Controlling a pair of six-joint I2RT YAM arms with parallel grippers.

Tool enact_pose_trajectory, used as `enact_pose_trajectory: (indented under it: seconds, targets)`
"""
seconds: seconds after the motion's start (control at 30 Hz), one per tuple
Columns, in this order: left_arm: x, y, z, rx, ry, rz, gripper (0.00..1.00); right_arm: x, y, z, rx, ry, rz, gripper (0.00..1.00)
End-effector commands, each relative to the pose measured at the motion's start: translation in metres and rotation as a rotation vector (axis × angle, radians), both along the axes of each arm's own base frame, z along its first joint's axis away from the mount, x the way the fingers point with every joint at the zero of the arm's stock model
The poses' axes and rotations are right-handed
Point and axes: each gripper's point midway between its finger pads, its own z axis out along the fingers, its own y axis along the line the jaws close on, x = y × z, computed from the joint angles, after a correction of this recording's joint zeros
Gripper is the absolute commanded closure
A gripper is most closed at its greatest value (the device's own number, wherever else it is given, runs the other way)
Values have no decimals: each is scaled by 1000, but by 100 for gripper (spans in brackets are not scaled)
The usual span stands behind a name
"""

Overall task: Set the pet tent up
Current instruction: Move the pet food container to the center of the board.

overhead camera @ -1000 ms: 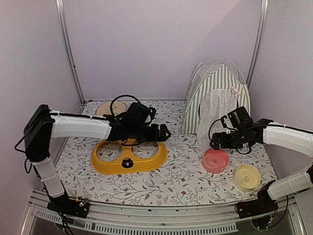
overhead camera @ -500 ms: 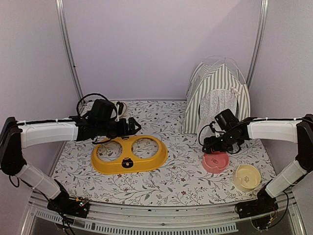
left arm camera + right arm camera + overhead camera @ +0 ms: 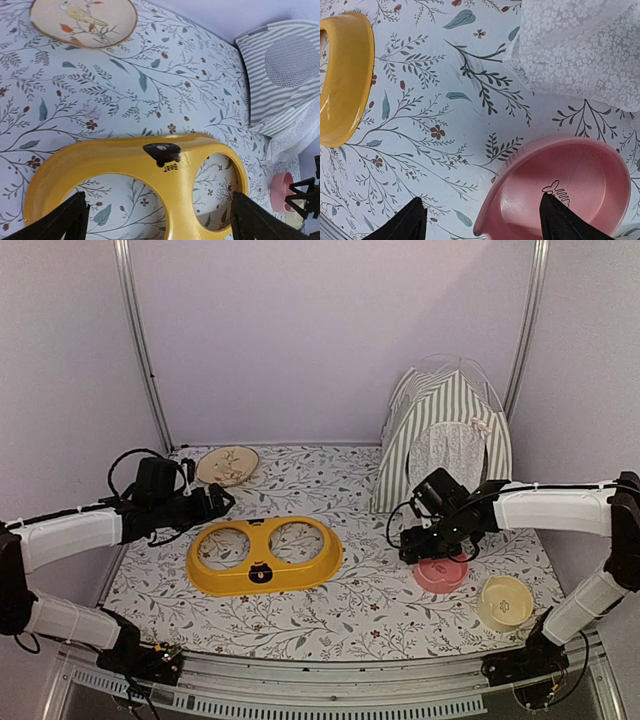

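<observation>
Fabric of the pet tent point(image 3: 445, 435) is standing upright at the counter's point(image 3: 370, 610) far right. Left fingers point(image 3: 67, 222) are hanging spread and empty near the yellow feeder point(image 3: 125, 160), right fingers point(image 3: 412, 220) by the pink bowl point(image 3: 570, 190). When you are straightening the tent, be clearing that bowl first.

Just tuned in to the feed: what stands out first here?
The striped pet tent, standing at the far right, catches the eye first. Then the yellow two-hole bowl stand lying left of centre, and the pink bowl in front of the tent, by the right gripper.
</observation>
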Motion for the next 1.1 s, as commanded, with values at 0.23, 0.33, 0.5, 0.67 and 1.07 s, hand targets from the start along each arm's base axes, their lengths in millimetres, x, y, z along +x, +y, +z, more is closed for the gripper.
enact_pose_trajectory:
  seconds: [0.23,0.33,0.5,0.67,1.07]
  targets:
    - [-19,101,-54,-51,73,270,1,-23,7,-20,-48,23,23,22]
    - [-20,96,-66,-69,98,248,1,-21,8,-29,-63,27,34,27]
    - [-27,76,-88,-124,154,216,2,-20,11,-43,-77,44,54,37]
    - [-35,35,-95,-128,179,151,2,-20,13,-42,-70,40,62,52]
    - [-36,-62,-93,-152,193,-31,2,-19,17,-36,-50,34,67,82]
